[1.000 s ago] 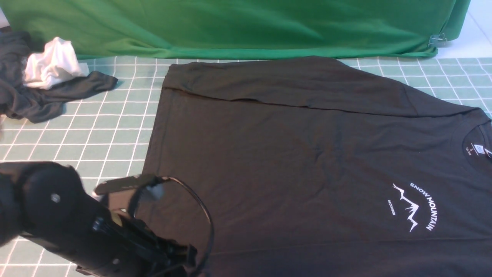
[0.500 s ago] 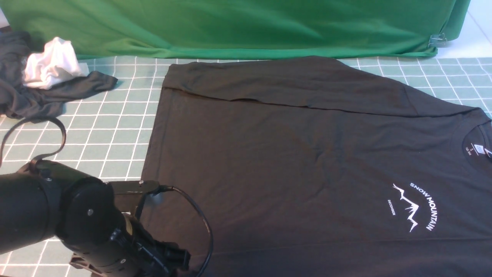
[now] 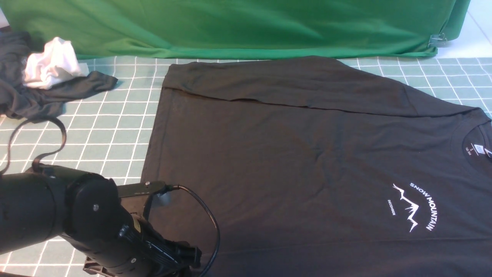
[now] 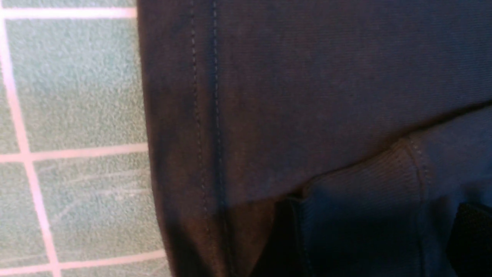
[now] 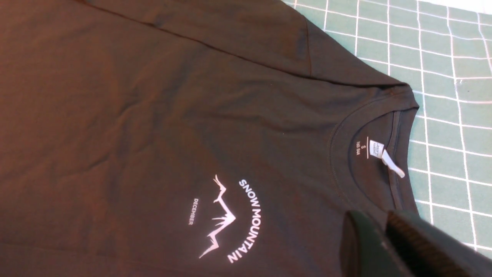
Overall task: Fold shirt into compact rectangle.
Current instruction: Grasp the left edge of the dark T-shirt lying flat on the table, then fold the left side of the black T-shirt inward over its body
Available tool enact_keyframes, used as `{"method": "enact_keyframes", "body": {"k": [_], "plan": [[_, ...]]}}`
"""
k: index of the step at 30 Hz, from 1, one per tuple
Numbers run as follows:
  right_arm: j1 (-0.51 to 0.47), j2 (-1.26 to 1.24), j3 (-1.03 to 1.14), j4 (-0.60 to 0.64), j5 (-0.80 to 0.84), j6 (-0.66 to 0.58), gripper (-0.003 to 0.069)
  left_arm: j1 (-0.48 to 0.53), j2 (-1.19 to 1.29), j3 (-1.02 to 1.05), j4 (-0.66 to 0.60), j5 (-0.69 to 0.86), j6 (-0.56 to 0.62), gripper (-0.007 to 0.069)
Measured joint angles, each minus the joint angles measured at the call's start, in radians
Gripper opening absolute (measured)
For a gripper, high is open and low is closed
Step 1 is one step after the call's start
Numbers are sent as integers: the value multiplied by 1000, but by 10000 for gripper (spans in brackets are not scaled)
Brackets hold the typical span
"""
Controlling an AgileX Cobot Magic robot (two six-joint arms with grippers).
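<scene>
Front view showed the big black long-sleeved cotton shirt [image 3: 292, 154] lying flat on the green mat with white squares [image 3: 115, 127]. Its bottom edge pointed left and its neck pointed right. The far long side was folded in over the middle. The white mountain print [image 3: 417, 207] sat near the right end.

Over the last second the shirt did not move at all. Only the black left robot arm [image 3: 77, 219] moved. It shifted a little at the near left corner, and its cable swung up behind it.

Left wrist view looked down on the stitched bottom hem [image 4: 207, 115], close up. The left claw [image 4: 378, 234] had opened. Its two dark fingers stood far apart, and a bit of loose cloth lay between them, not pinched. I think it had just let go of that corner, so the fold on the near side was probably laid down.

Right wrist view showed the right claw [image 5: 378, 221] hanging over the shirt near the neck, close to the small white neck label [image 5: 378, 148]. Its fingers sat almost together with nothing in them.

The crumpled dark grey garment [image 3: 42, 102] and the small white cloth [image 3: 52, 63] stayed at the far left, well apart from the shirt.

The shirt was still long, so I think it still needed folding end to end.
</scene>
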Motion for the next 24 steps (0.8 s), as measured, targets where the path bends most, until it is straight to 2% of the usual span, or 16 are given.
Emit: {"method": "enact_keyframes", "body": {"k": [5, 8, 14, 16, 18, 24], "plan": [[0, 0, 0, 0, 0, 0, 99, 0, 15, 0, 38, -2, 3, 496], [0, 0, 0, 0, 0, 0, 104, 0, 15, 0, 42, -4, 5, 468], [0, 0, 0, 0, 0, 0, 121, 0, 15, 0, 69, -31, 25, 188], [0, 0, 0, 0, 0, 0, 125, 0, 15, 0, 70, -30, 29, 72], [0, 0, 0, 0, 0, 0, 127, 0, 15, 0, 72, -28, 31, 29], [0, 0, 0, 0, 0, 0, 132, 0, -28, -1, 47, -23, 30, 13]]}}
